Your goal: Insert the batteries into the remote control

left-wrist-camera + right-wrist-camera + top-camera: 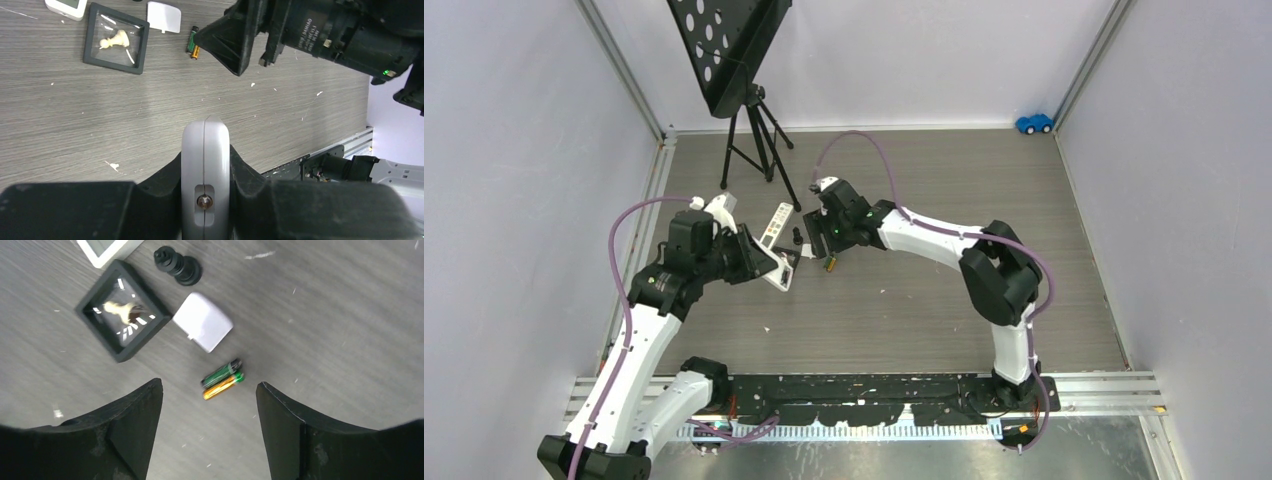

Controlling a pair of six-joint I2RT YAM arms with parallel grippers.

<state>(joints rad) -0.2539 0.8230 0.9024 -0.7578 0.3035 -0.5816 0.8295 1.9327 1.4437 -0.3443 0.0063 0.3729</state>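
Note:
My left gripper (759,262) is shut on a white remote control (205,160) and holds it edge-on above the table; the remote also shows in the top view (777,273). Two small batteries (222,379), one green and one orange-yellow, lie side by side on the table. They also show in the left wrist view (193,42) and the top view (831,265). My right gripper (209,405) is open and empty, hovering just above the batteries, jaws wide apart. It also shows in the top view (829,242). A white battery cover (203,329) lies beside the batteries.
A black square tray (122,310) holding a white chess piece lies left of the cover. A black chess piece (177,265) lies behind it. A second white remote-like device (776,222) lies on the table. A black tripod stand (749,110) stands at the back.

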